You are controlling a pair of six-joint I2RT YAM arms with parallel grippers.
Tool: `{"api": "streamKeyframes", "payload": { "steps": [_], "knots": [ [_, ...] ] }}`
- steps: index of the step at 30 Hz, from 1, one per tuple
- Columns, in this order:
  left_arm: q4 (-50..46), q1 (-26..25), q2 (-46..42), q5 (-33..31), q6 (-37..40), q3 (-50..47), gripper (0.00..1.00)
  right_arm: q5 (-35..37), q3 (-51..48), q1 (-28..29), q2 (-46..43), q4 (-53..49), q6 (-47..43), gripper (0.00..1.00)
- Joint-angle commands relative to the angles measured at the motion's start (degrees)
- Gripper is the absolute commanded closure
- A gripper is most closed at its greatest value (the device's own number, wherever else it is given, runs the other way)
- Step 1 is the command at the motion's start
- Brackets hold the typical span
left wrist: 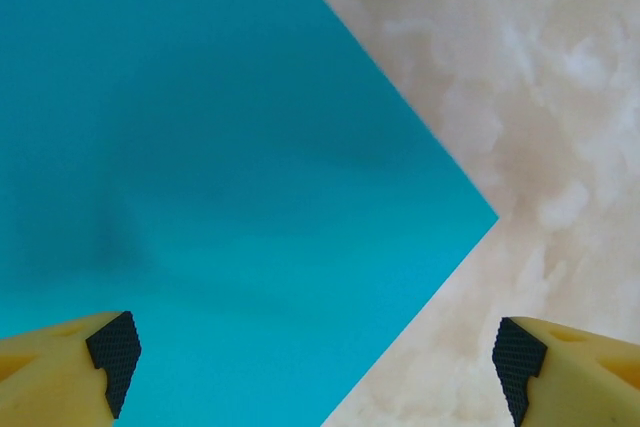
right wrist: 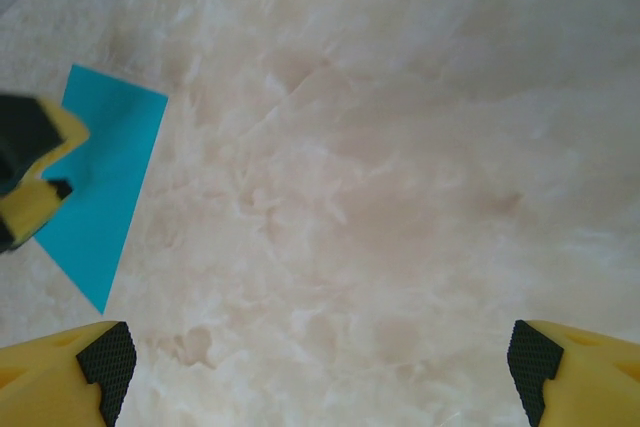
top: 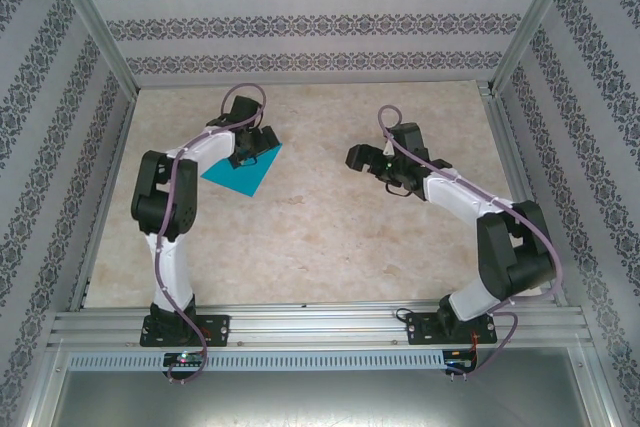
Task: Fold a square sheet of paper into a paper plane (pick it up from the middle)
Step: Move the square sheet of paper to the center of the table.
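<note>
The left claw (left wrist: 315,352) was spread wide, pinching nothing. In its wrist view, one black pad (left wrist: 115,357) sat over the square sheet of paper (left wrist: 200,147) and the other over bare marbled tabletop (left wrist: 560,97). One corner of the sheet pointed out between the two fingers. Whether the pads touched the paper could not be told. From above, this claw hung over the far edge of the teal sheet, which lay flat and unfolded on the left far part of the tabletop, turned so that its corners pointed like a diamond.

The right claw (right wrist: 315,357) was likewise spread and held nothing, with pale tabletop between its yellow fingers. In the overhead view it stood well apart from the sheet, on the right side, pointing left toward it. In its wrist view the sheet lay at the left edge, partly covered by the left claw's yellow and black fingers.
</note>
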Motion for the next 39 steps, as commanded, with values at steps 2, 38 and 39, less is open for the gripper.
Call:
{"api": "streamKeyframes", "payload": {
  "steps": [2, 38, 39],
  "knots": [
    [-7.3, -0.8, 5.5, -0.7, -2.2, 7.6, 0.07, -3.1, 1.4, 1.1, 1.4, 0.9, 2.5, 0.02],
    [9.9, -21.0, -2.6, 33.6, -19.9, -6.0, 0.0, 10.8, -2.9, -7.9, -16.1, -23.2, 3.6, 0.02],
    [8.7, -19.7, -3.5, 33.6, -19.0, -5.7, 0.0, 11.1, -2.3, -6.8, -15.4, -23.2, 3.4, 0.03]
  ]
}}
